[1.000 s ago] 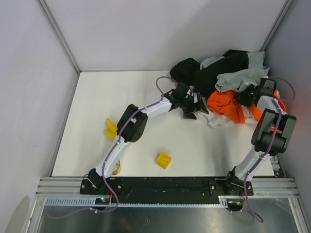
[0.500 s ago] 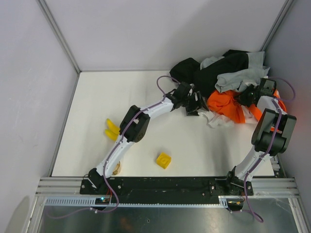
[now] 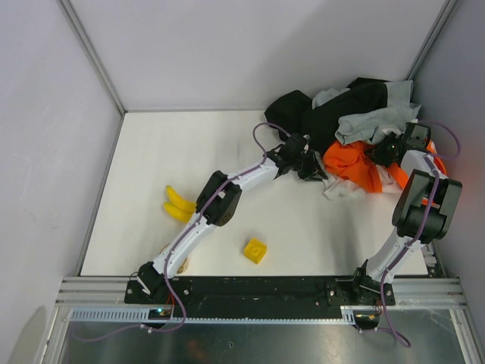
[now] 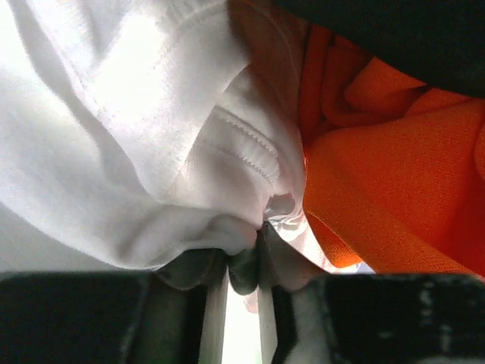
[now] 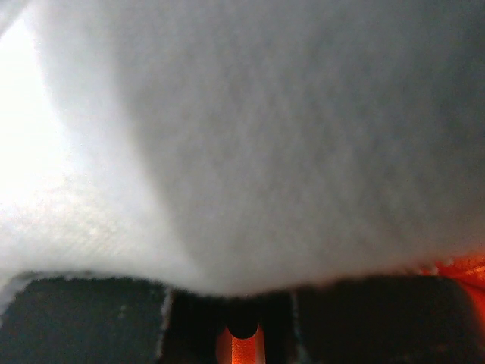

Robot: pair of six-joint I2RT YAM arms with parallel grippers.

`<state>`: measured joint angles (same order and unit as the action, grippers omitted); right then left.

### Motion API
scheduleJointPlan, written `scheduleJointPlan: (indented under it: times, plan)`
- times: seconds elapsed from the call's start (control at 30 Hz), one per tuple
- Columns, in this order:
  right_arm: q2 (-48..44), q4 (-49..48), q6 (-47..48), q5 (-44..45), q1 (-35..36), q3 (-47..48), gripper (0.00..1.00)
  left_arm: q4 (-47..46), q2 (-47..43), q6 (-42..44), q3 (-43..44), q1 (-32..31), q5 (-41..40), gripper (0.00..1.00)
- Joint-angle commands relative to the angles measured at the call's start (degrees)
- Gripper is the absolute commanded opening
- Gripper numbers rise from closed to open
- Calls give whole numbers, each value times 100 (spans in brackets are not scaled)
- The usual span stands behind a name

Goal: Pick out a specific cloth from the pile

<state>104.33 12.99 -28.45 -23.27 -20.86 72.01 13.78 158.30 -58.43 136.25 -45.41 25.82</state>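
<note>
The pile (image 3: 333,114) of black, light grey and bright orange garments lies in the back right corner. The white cloth (image 3: 339,189) pokes out from under the orange garment (image 3: 352,163) at the pile's near edge. My left gripper (image 3: 311,165) reaches that edge. In the left wrist view its jaws (image 4: 254,258) are shut on a fold of the white cloth (image 4: 151,114), with orange fabric (image 4: 394,174) beside it. My right gripper (image 3: 381,150) sits in the pile below the grey sweatshirt (image 3: 371,121). It (image 5: 242,303) looks shut, and pale fabric (image 5: 265,136) hides its tips.
A banana bunch (image 3: 176,203) lies at the table's left side. A yellow block (image 3: 255,249) sits near the front middle. A small round object (image 3: 182,265) rests by the left arm's base. Walls close in the back and both sides.
My left gripper has moved right, up to the pile's edge, and gone from wide open to shut on the white cloth. The right arm has not moved.
</note>
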Motion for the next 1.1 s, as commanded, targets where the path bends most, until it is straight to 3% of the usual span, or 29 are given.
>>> scheduleJointPlan:
  times: [0.0,0.4,1.07]
  plan:
    - [322,644,93,-2,72,-294,0,78,22,178,165,-116,61,18]
    - [219,688,91,-27,74,-360,0,-48,-874,773,-355,-49,-42,1]
    - [-653,1205,202,278,-26,-587,0,-117,-4230,1822,-2235,154,-732,1]
